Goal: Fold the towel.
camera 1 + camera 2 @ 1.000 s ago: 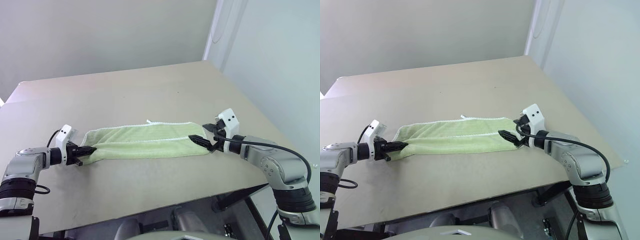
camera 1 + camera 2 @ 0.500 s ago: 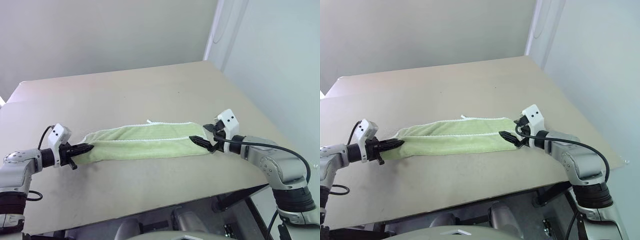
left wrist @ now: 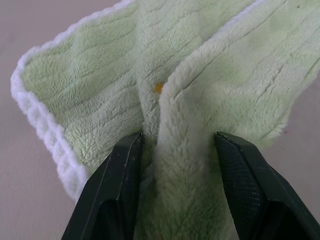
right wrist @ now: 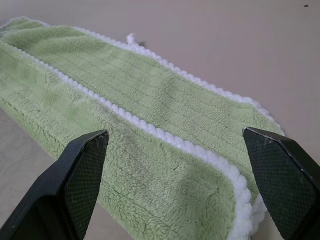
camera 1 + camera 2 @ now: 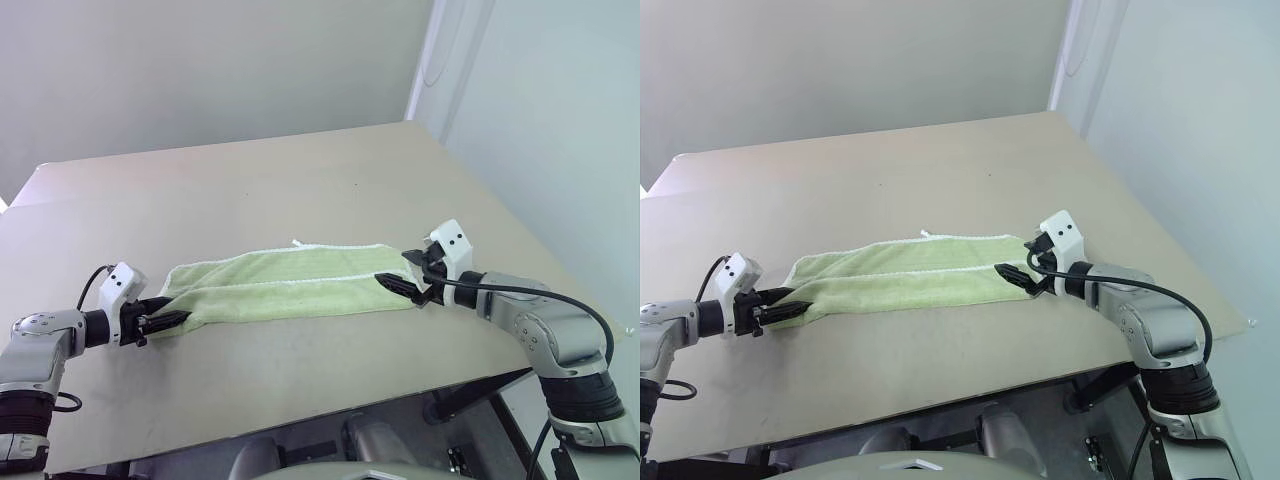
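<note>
The lime-green towel (image 5: 285, 285) lies folded lengthwise across mid-frame on the table (image 5: 300, 180). The left gripper (image 5: 172, 319) is parted around a bunched ridge; the right gripper (image 5: 400, 287) gapes wide. Dragging could undo the fold

Left wrist view: towel (image 3: 210, 90) cut off at the top and right edges; the fold bunched between the jaws runs off the bottom edge, contact with the fingers (image 3: 120, 185) unclear. Right wrist view: towel (image 4: 150, 130) cut at the left edge. Eye views: worktop (image 5: 300, 190) near edge hidden lower left; tag too small to tell.
</note>
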Robot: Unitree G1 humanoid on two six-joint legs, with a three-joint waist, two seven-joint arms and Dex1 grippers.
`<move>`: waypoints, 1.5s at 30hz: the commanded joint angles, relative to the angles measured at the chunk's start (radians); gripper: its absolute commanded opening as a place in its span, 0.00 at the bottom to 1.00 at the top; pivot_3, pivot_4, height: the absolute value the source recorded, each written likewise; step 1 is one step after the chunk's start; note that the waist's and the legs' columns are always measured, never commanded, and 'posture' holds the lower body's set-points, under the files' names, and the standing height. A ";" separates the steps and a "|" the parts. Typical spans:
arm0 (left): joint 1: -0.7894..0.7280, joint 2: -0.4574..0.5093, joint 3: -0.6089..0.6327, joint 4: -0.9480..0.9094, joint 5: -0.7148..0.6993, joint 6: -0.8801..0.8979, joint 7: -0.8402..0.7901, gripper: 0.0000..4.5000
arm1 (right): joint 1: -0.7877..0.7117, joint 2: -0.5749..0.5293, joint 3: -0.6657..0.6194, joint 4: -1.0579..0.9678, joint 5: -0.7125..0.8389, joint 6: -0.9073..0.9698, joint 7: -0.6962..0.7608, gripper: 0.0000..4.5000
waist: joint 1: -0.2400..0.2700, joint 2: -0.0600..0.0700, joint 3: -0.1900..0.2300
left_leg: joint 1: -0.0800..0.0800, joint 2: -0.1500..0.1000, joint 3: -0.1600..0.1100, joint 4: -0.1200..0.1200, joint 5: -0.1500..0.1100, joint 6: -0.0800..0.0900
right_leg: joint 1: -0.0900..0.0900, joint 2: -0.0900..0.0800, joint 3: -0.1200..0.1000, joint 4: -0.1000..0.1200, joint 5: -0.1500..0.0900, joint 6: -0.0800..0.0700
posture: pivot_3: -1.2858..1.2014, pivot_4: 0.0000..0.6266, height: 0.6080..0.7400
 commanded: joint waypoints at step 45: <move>-0.033 0.029 0.038 0.046 -0.043 -0.065 -0.035 0.00 | -0.076 -0.005 0.050 0.200 -0.067 -0.020 0.109 0.27 | -0.003 0.000 0.000 | 0.000 0.000 0.000 0.000 0.000 0.000 | 0.000 0.000 0.000 0.000 0.000 0.000 | 0.52 0.00 1.00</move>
